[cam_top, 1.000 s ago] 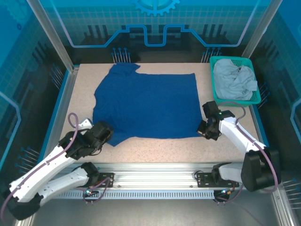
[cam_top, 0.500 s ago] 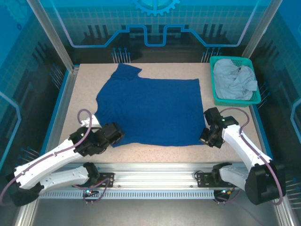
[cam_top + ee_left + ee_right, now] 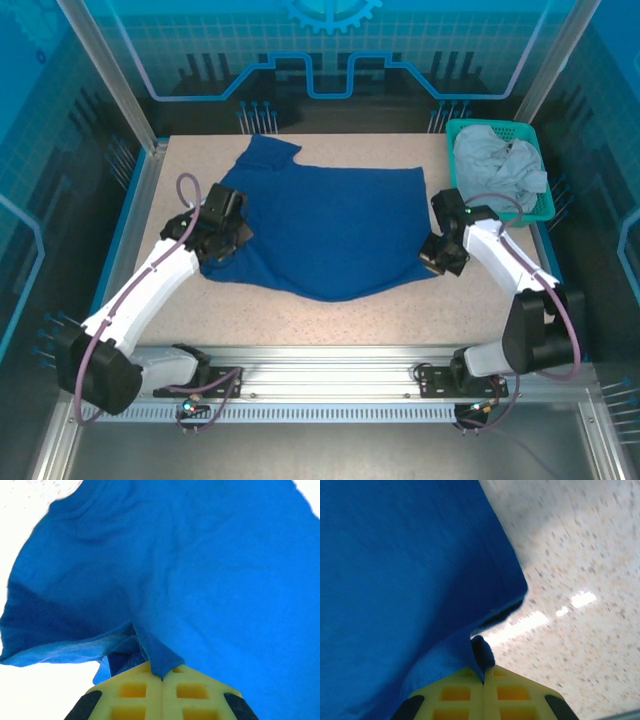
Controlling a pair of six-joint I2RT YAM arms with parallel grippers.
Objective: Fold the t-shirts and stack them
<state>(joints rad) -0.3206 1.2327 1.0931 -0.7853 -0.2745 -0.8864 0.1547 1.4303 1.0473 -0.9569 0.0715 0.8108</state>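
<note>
- Our left gripper [image 3: 161,676] and right gripper [image 3: 483,676] are each pinched tight on the near edge of the blue t-shirt [image 3: 330,220].
- We should carry both corners forward evenly, so the fold comes out straight.

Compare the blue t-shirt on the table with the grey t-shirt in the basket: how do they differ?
The blue t-shirt lies spread across the table; the grey t-shirt sits crumpled in the teal basket. The blue t-shirt is pinched at its near corners by the left claw and right claw; no claw touches the grey t-shirt. Both are unfolded cloth.
</note>
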